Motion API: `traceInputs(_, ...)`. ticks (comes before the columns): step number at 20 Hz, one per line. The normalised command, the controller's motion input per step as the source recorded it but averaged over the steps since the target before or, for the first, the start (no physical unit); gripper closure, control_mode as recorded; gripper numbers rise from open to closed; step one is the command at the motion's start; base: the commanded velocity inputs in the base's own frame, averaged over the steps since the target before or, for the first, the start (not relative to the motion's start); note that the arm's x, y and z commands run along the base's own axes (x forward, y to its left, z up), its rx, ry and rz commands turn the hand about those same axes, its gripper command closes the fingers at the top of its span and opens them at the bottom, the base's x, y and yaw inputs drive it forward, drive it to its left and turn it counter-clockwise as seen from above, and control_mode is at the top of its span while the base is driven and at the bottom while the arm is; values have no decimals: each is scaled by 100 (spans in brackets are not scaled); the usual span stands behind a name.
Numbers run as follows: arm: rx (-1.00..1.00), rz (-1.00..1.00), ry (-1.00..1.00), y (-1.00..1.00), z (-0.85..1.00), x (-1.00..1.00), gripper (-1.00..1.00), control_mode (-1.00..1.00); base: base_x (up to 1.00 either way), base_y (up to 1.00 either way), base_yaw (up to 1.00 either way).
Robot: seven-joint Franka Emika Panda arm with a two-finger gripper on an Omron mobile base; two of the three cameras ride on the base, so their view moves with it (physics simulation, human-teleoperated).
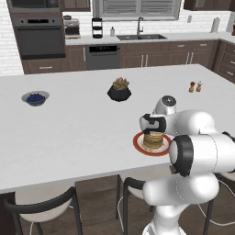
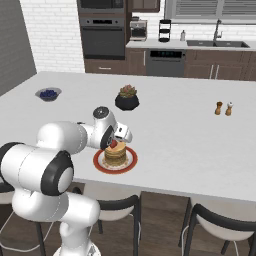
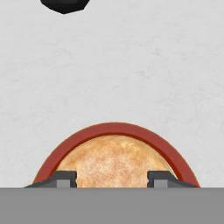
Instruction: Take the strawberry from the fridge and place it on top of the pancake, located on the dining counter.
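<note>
A stack of tan pancake sits on a red-orange plate near the front edge of the white dining counter. A small red strawberry rests on top of the stack. Directly above it hovers my gripper, pointing down. In the hand view the two fingertips stand apart over the pancake and plate rim, with nothing between them. From the left, the hand hides the top of the pancake. The fridge is out of view.
A black pot with a plant stands mid-counter, a grey bowl of blue berries at the left, two small shakers at the right. Dark stools line the near edge. Cabinets, oven and sink lie beyond.
</note>
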Motion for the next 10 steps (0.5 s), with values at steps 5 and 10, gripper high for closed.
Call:
traceInputs(5, 0, 0, -3, 0, 0, 0, -100, -100, 0, 0, 0)
traceInputs(10, -1, 0, -2, 0, 15, 0, -100, -100, 0, 0, 0)
